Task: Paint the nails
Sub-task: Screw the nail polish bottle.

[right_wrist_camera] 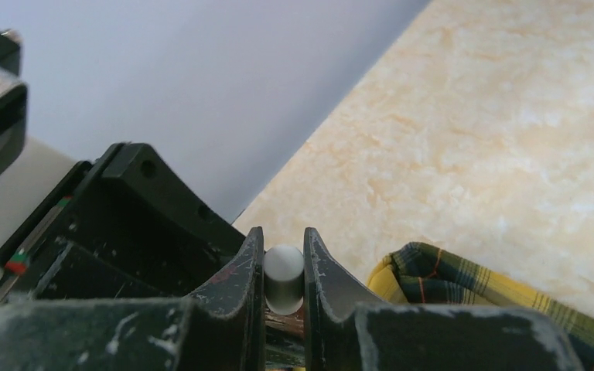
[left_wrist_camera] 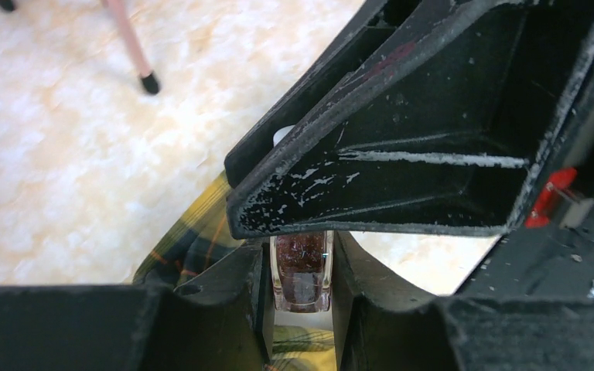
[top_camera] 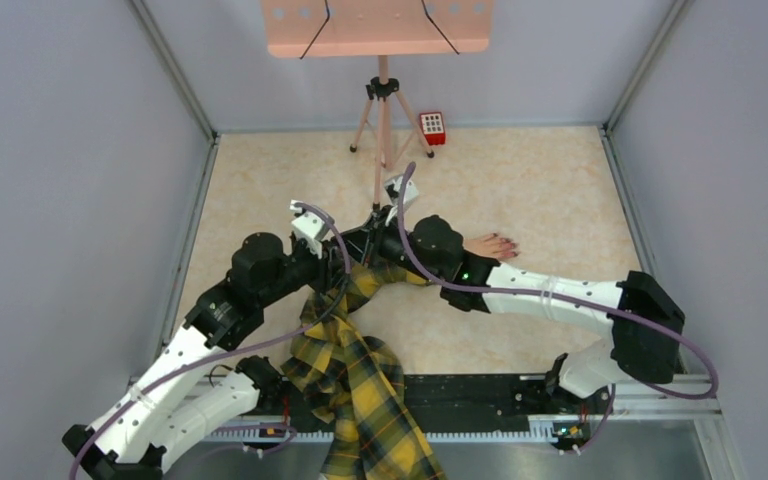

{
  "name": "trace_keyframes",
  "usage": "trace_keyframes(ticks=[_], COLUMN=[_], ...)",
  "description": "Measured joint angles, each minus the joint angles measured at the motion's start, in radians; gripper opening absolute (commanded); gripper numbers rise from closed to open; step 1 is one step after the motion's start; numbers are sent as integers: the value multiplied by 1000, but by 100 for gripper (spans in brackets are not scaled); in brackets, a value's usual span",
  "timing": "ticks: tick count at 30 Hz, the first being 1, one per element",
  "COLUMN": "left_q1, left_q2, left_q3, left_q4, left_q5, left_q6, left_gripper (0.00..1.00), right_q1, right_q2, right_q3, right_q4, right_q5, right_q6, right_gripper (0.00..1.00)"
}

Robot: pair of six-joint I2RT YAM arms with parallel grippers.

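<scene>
Your left pincer (left_wrist_camera: 302, 300) is clenched on the polish bottle (left_wrist_camera: 302, 267), whose dark red glass is wedged between the fingers at the bottom centre of the left wrist view. Your right pincer (right_wrist_camera: 283, 251) sits over it and is clamped on the white cap (right_wrist_camera: 284, 280). One arm steadies the body and the other can twist, so I judge you are at the uncapping step. In the overhead view the two meet at mid-frame, above the plaid sleeve (top_camera: 355, 370). The nails (top_camera: 508, 246) lie just right of centre there, on the mannequin hand (top_camera: 485, 245), which rests flat on the desk (top_camera: 540, 190). Your right arm partly hides the hand. It is near enough for a short reach once the brush is free.
</scene>
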Motion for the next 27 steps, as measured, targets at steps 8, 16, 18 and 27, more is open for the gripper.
trace_keyframes(ticks=[8,16,18,27], left_q1=[1,1,1,1], left_q2=[29,18,15,2], left_q3=[0,0,0,0], left_q4=[-34,48,63,142], left_q5=[-83,80,134,466], left_q6=[5,25,26,7], left_gripper=[0,0,0,0], right_q1=[18,11,-19,-116], right_q2=[56,-117,-188,-362], right_q3=[40,-21,-57,-280], right_q4=[-45,-81,-71,146], right_q5=[109,165,141,-214], right_q6=[71,-20,-35,-127], right_gripper=[50,84,86,86])
